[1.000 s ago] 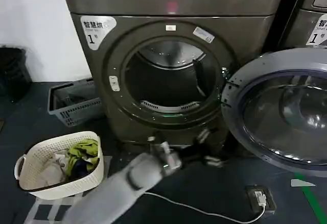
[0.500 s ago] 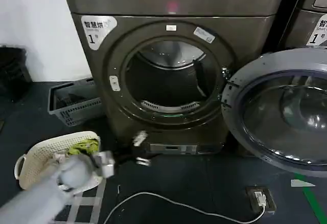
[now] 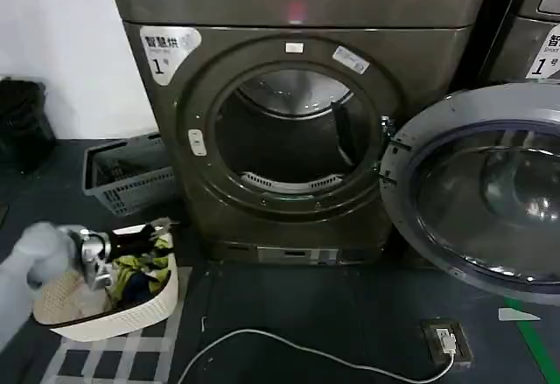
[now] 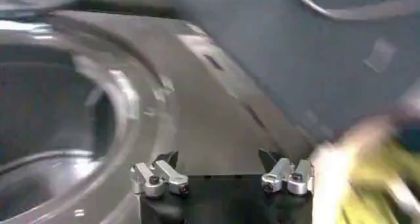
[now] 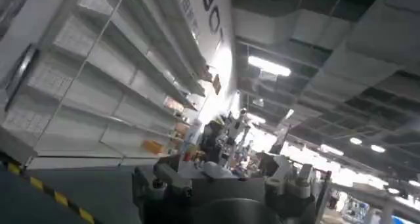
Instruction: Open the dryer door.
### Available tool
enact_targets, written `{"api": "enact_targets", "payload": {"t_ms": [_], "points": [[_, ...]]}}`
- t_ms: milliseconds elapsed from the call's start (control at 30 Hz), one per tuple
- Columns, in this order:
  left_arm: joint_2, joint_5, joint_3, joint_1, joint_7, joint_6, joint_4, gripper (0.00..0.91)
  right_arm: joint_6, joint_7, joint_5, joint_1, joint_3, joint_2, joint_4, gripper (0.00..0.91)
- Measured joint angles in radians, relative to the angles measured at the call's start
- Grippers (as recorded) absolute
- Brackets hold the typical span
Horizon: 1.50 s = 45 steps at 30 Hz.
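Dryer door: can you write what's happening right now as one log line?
dryer door: swung fully open | dryer: drum exposed | left gripper: open, empty, above white laundry basket | right gripper: aimed at ceiling

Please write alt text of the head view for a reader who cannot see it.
The dryer door stands swung open at the right of the dryer, showing the drum. The left pincer is low at the left, above a white laundry basket of clothes.

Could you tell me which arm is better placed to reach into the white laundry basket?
Left, probably: the left gripper hovers open over the white laundry basket, while the right gripper faces distant shelving.
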Motion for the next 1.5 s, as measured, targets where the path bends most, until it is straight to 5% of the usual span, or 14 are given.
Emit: {"api": "enact_targets", "payload": {"t_ms": [233, 533, 967, 1500], "points": [[-0.044, 0.369, 0.102, -0.168, -0.027, -0.045, 0.123, 0.907, -0.003, -0.008, 0.010, -0.005, 0.000, 0.010, 0.009, 0.907], [-0.174, 0.665, 0.329, -0.430, -0.056, -0.043, 0.387, 0.907, -0.002, -0.011, 0.011, -0.020, 0.010, 0.029, 0.010, 0.907], [-0.356, 0.691, 0.485, -0.621, -0.031, -0.042, 0.745, 0.907, -0.002, -0.029, 0.033, -0.015, 0.017, 0.029, 0.003, 0.907], [-0.370, 0.711, 0.493, -0.644, -0.009, -0.041, 0.809, 0.907, 0.011, -0.041, 0.029, -0.011, 0.007, 0.038, -0.003, 0.907]]}}
